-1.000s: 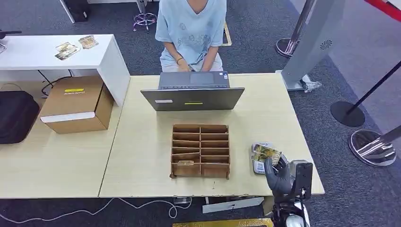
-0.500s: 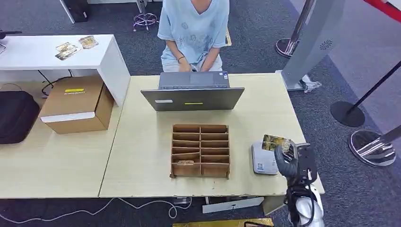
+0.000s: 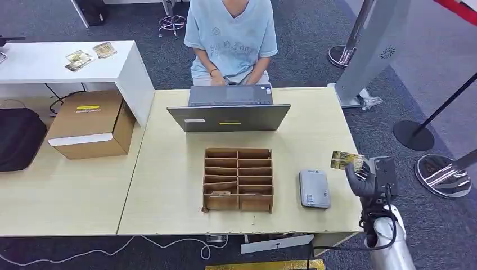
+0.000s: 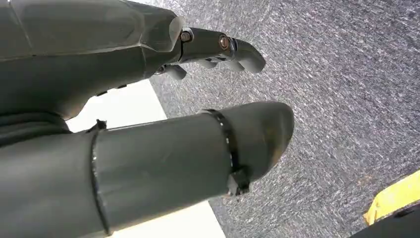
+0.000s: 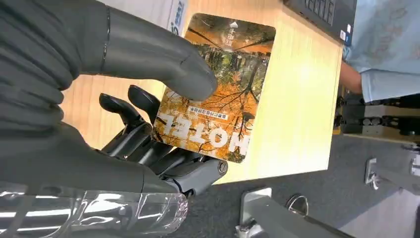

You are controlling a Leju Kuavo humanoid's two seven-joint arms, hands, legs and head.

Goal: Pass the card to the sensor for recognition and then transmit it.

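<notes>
Seen from the head view: a light wooden table point(image 3: 169, 185). At its right edge, right hand point(image 3: 363, 179) raised past the table's corner, thumb and fingers clamped on the card point(image 3: 346, 161). Card held above the table, just inside its right edge, near but apart from the sensor point(image 3: 314, 189). Sensor a flat grey box, lying on the table right of the wooden organizer point(image 3: 238, 179), a brown rack of small compartments near the table's middle. Behind the organizer, an open laptop point(image 3: 229, 111), its back turned toward the camera. Beyond that, a person point(image 3: 230, 39) in a light blue shirt seated at the far side, hands in the lap.

Closer, from the right wrist view: card point(image 5: 218, 87) printed with orange autumn trees and the word HOTEL, pressed by the thick grey thumb point(image 5: 158, 59) on its face, darker fingers point(image 5: 143, 134) under its back. Table edge and dark carpet visible behind the card.

From the left wrist view: left hand point(image 4: 208, 94) hanging over grey carpet, fingers spread apart, holding nothing.

Farther left on the table, a cardboard box point(image 3: 91, 124) and a black bag point(image 3: 19, 138). Behind them, a white desk point(image 3: 73, 67) bearing a few small cards point(image 3: 90, 55).
</notes>
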